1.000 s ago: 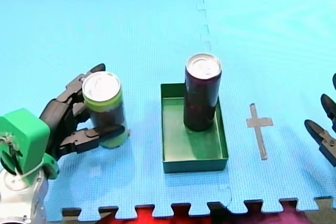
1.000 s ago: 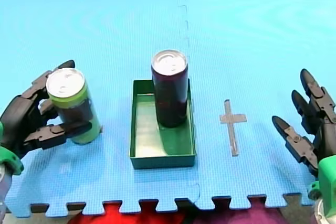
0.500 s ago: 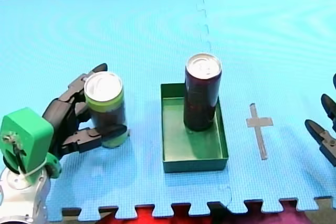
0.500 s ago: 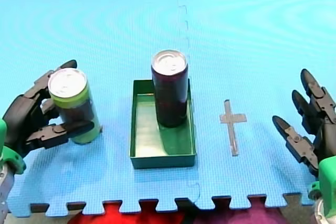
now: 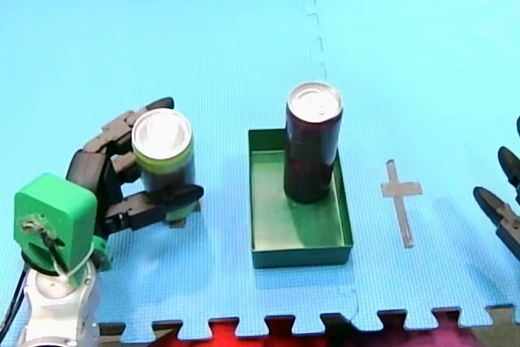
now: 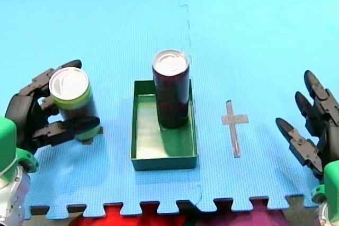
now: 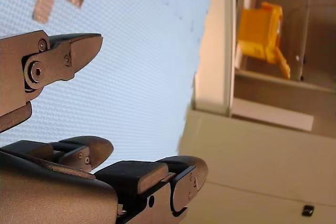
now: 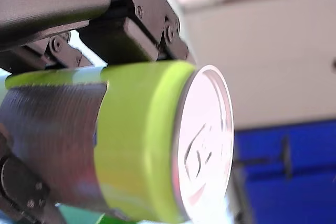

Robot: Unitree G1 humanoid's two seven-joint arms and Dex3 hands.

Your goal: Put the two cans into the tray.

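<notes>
My left hand [image 5: 134,172] is shut on a green can [image 5: 163,160] with a dark label, held upright just above the blue mat, left of the tray. The second wrist view shows this green can [image 8: 142,145] close up, with the fingers [image 8: 131,24] wrapped around it. A dark red can [image 5: 313,152] stands upright in the far half of the green tray [image 5: 301,241] at the mat's middle. My right hand [image 6: 310,133] is at the right edge, over the mat, holding nothing.
A grey tape cross [image 5: 400,201] is stuck on the mat right of the tray. The blue foam mat [image 5: 244,46] has a jigsaw edge along the front, with red and purple cloth below it. The first wrist view shows a hand's fingers [image 7: 79,156] over the mat.
My left hand has shifted the green can a little toward the tray. The dark red can, tray and right hand have not moved.
</notes>
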